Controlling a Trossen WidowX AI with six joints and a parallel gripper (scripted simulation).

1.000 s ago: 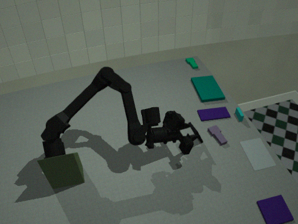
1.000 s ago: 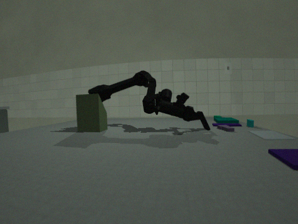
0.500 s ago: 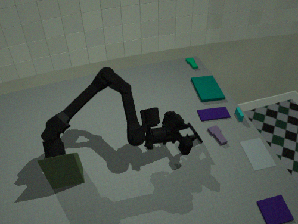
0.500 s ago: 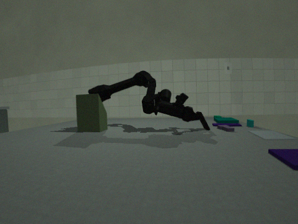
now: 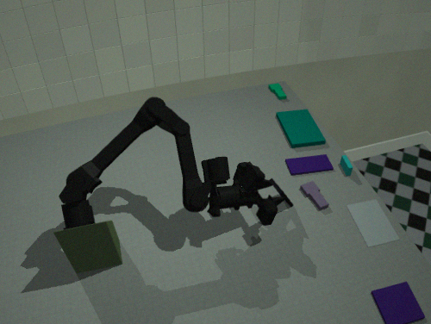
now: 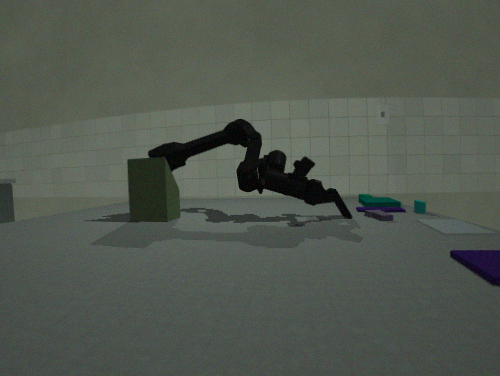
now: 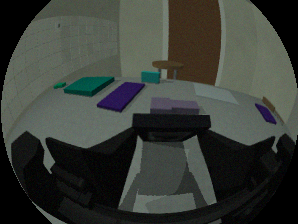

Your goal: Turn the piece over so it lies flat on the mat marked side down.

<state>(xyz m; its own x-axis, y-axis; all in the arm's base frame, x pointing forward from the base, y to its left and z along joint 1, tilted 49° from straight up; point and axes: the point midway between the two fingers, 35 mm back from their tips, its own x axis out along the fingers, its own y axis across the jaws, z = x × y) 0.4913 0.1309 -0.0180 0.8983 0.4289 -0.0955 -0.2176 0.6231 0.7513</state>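
My gripper (image 5: 276,199) (image 6: 332,197) (image 7: 169,131) reaches low and forward over the grey mat (image 5: 207,284) (image 6: 250,300), right of the arm's base. It is open, with a thin dark flat piece (image 5: 285,200) (image 6: 343,206) (image 7: 172,123) against its fingertips. The piece is tilted steeply, with its lower edge at or just above the mat. In the wrist view it shows as a dark bar across the fingertips. I cannot make out its marked side.
An olive block (image 5: 88,246) (image 6: 151,190) stands at the arm's base. To the right lie a lilac piece (image 5: 315,195), a purple slab (image 5: 309,164), a teal slab (image 5: 300,127), a small teal cube (image 5: 346,165), a pale slab (image 5: 372,222) and a purple square (image 5: 397,302).
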